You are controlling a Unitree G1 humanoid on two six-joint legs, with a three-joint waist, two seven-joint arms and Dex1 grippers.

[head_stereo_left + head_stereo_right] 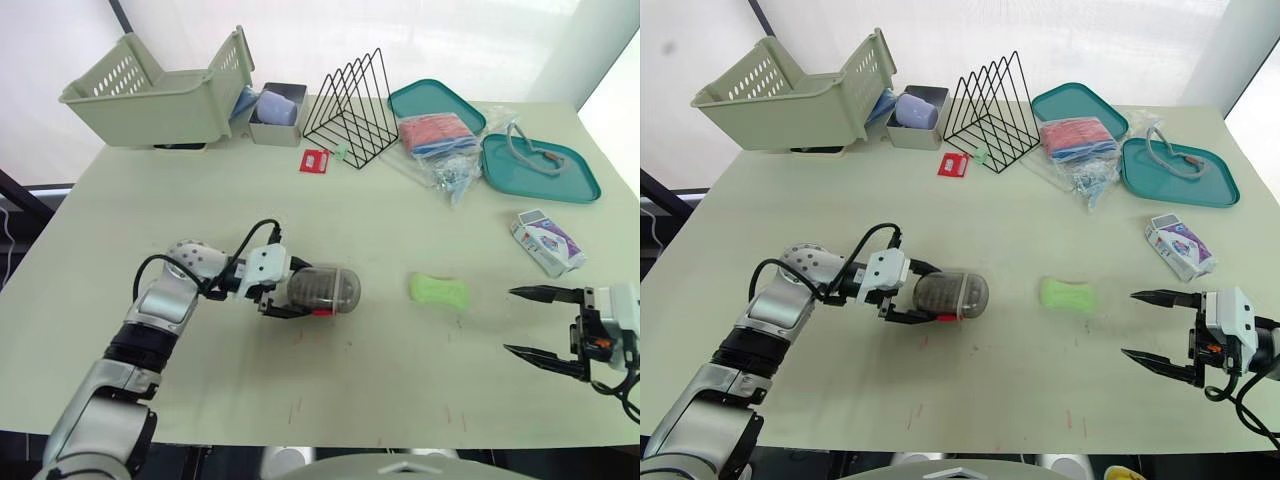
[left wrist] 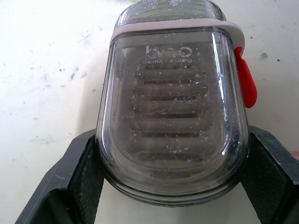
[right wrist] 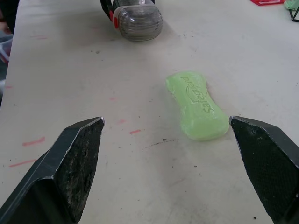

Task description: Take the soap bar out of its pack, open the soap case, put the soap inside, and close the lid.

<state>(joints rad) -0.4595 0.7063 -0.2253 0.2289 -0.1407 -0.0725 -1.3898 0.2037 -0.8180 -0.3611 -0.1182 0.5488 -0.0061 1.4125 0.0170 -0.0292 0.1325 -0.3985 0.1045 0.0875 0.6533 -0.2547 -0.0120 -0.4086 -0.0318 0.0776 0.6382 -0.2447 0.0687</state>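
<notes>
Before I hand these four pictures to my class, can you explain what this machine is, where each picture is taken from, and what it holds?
It is a humanoid robot with two arms, each ending in a black two-fingered gripper. Two pictures come from cameras in its head, looking down over the table; the other two come from wrist cameras, looking along each gripper's fingers. The left gripper is closed around a smoky clear soap case with its lid shut. The right gripper is open and empty; the green soap bar lies bare on the table ahead of it. The soap pack lies further back, near a teal tray.
</notes>
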